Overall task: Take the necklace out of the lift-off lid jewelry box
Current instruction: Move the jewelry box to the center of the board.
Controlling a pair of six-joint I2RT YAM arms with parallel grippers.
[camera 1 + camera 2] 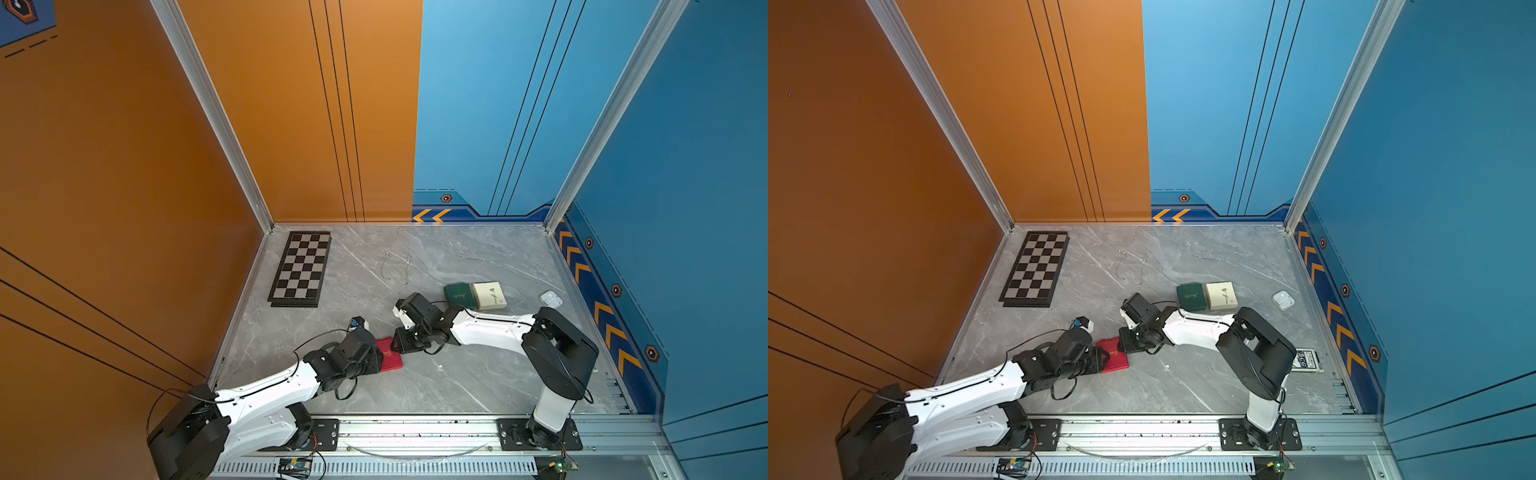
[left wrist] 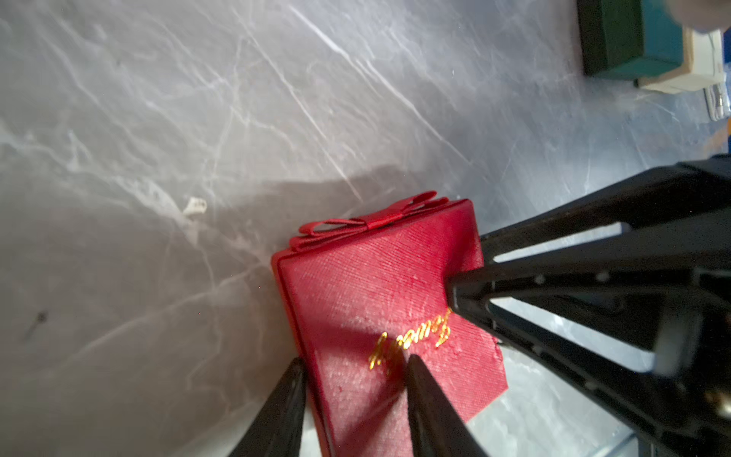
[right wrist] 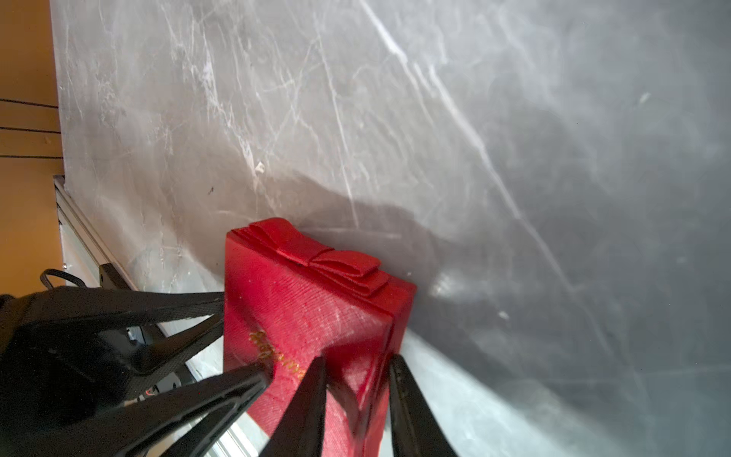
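The red jewelry box (image 1: 392,358) (image 1: 1115,358) with a bow and gold lettering lies closed at the middle front of the table, between both arms. In the left wrist view my left gripper (image 2: 356,361) is shut on one edge of the box (image 2: 375,285), one finger on the lid, the other against the outer side. My right gripper (image 3: 356,359) is shut on the opposite edge of the box (image 3: 308,308), straddling the lid seam. In both top views each gripper's fingertips are hidden by its own wrist. The necklace in the box is hidden.
A chessboard (image 1: 301,268) lies at the back left. Two thin chains (image 1: 386,264) lie on the marble at the back middle. A green box (image 1: 459,294) and a cream box (image 1: 490,296) sit right of centre, beside a white earbud case (image 1: 550,298). A card pack (image 1: 1306,359) lies behind the right arm.
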